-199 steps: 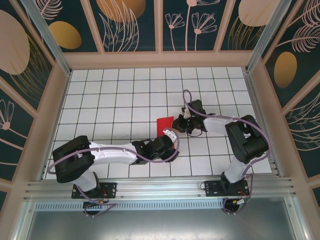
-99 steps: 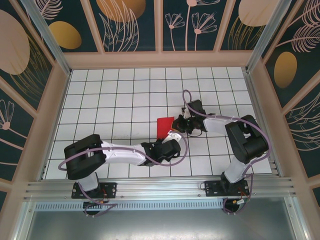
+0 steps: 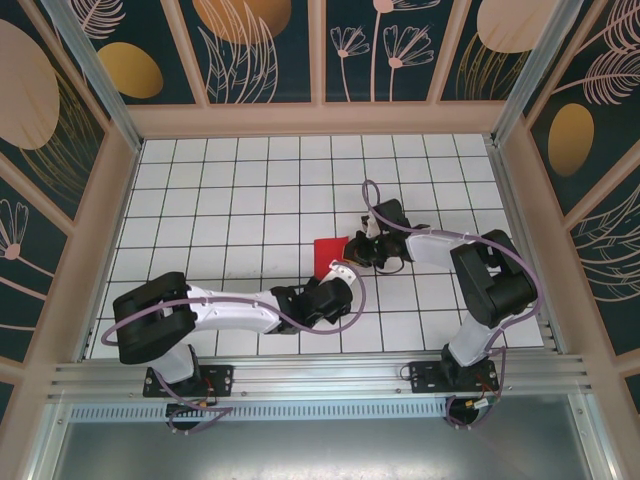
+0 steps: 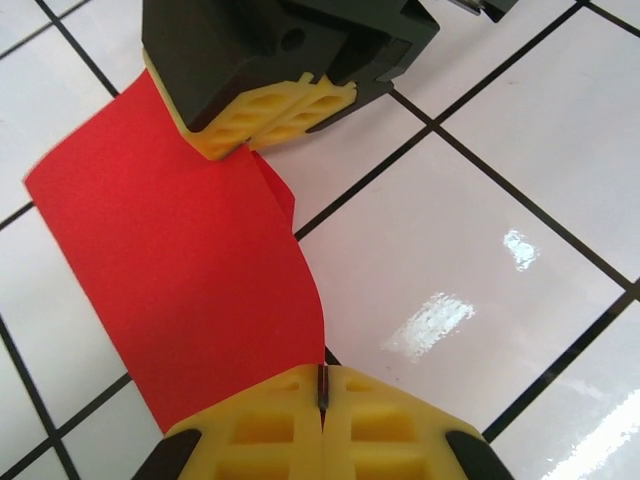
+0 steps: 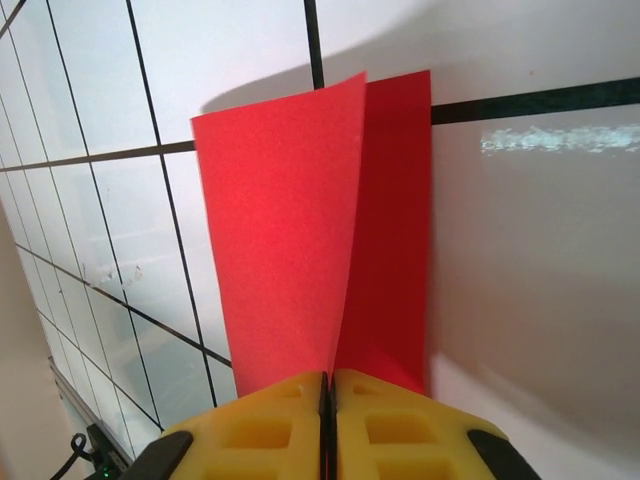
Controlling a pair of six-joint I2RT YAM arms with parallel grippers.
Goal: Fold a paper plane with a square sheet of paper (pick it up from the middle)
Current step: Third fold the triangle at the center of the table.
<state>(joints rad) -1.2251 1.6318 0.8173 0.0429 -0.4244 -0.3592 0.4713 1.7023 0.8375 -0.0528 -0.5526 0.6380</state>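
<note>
The square sheet of paper (image 3: 327,250) is bright red and doubled over along a crease, lifted a little off the white tiles in the middle of the table. In the right wrist view its two leaves (image 5: 290,230) stand up and fan apart from my right gripper (image 5: 328,385), which is slightly open around the fold's end. My left gripper (image 4: 322,385) is shut on the opposite end of the paper (image 4: 180,280), with a red sliver between its pads. The right gripper's yellow pads (image 4: 270,115) face it across the sheet. The paper is a folded strip; no paper plane is in view.
The white grid table (image 3: 220,200) is ringed by a wooden frame with patterned panels (image 3: 320,118). An aluminium rail (image 3: 320,375) runs along the near edge by the arm bases. Both arms reach in to the table's centre, with their grippers (image 3: 345,272) (image 3: 358,248) close together.
My left gripper has closed from open onto the near end of the red paper. The right gripper has kept its place.
</note>
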